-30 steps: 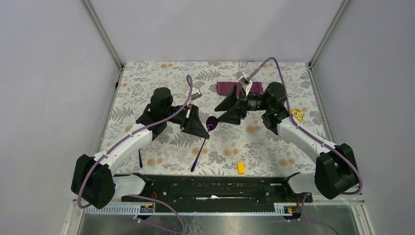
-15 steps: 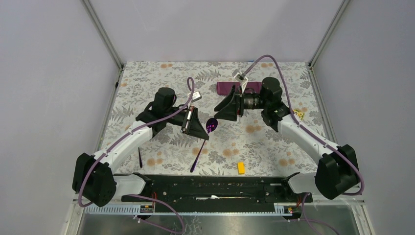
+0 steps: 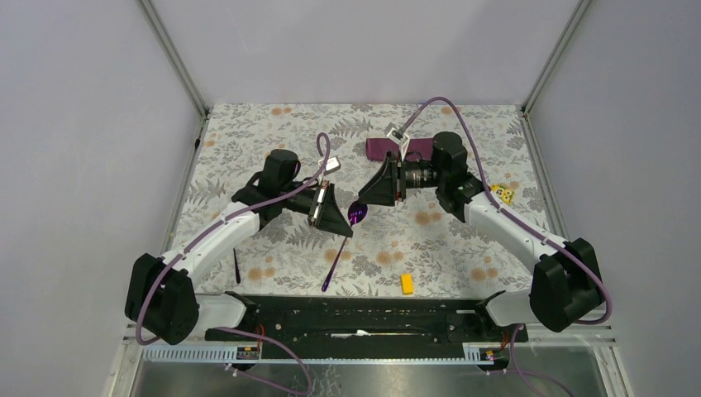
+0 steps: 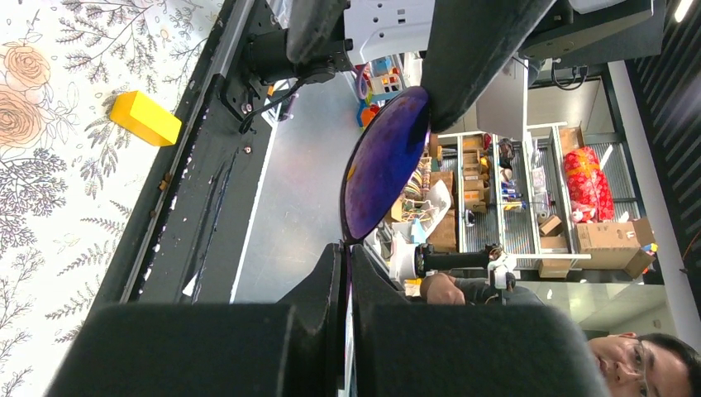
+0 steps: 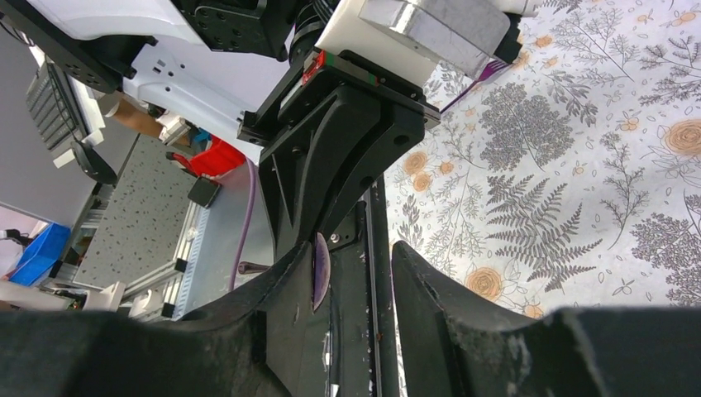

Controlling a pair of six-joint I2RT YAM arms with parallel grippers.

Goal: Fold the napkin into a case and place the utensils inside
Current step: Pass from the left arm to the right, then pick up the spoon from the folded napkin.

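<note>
My left gripper (image 3: 345, 228) is shut on the neck of a dark purple spoon, one of the utensils, and holds it above the table. The spoon's head (image 3: 358, 212) points toward the right arm, and its handle (image 3: 334, 263) slants down toward the front. In the left wrist view the head (image 4: 386, 165) stands just past my shut left gripper (image 4: 347, 248). My right gripper (image 3: 367, 198) is open around the spoon's head (image 5: 320, 270), which lies against one finger (image 5: 289, 281). The napkin, folded into a narrow plum case (image 3: 382, 149), lies at the back. The other utensil (image 3: 236, 268) lies at the left front.
A yellow block (image 3: 407, 284) lies near the front rail, also seen from the left wrist (image 4: 146, 118). A small yellow piece (image 3: 502, 194) sits at the right, beside the right arm. The black base rail (image 3: 364, 314) runs along the near edge.
The right gripper has stayed at the spoon's head and its jaws have narrowed around it. The left gripper has stayed shut on the spoon, almost still.
</note>
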